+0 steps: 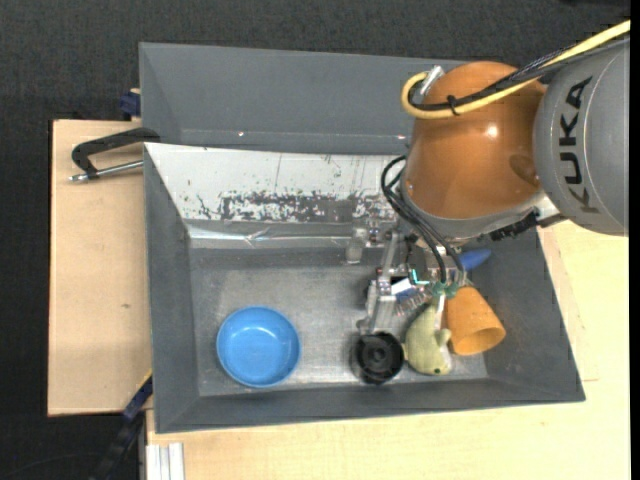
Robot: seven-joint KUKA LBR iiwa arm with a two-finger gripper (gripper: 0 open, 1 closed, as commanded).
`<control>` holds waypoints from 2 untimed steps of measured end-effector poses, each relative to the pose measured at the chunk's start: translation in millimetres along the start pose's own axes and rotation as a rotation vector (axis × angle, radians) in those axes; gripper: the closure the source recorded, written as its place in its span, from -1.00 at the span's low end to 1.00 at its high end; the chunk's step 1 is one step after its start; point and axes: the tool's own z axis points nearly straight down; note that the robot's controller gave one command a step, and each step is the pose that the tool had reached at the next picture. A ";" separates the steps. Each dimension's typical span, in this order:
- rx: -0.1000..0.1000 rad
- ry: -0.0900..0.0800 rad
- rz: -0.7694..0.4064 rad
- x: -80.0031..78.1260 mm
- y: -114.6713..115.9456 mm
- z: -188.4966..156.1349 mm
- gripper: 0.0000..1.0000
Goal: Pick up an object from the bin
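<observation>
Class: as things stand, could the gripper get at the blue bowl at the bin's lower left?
Probably yes: the blue bowl lies alone, open side up, nothing touching it, and nothing lies between it and the gripper to its right.

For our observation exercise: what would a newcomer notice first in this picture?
The arm's big orange cover at upper right, with its tool low in the grey bin. Then the blue bowl alone at the floor's lower left, and by the tool a black knob, a pale fruit and an orange cup.
</observation>
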 end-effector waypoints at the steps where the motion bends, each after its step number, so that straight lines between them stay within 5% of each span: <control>1: -0.001 0.000 -0.170 -9.7 85.8 121.6 -1.00; 2: -0.001 -0.002 -0.258 -2.7 126.3 173.4 -1.00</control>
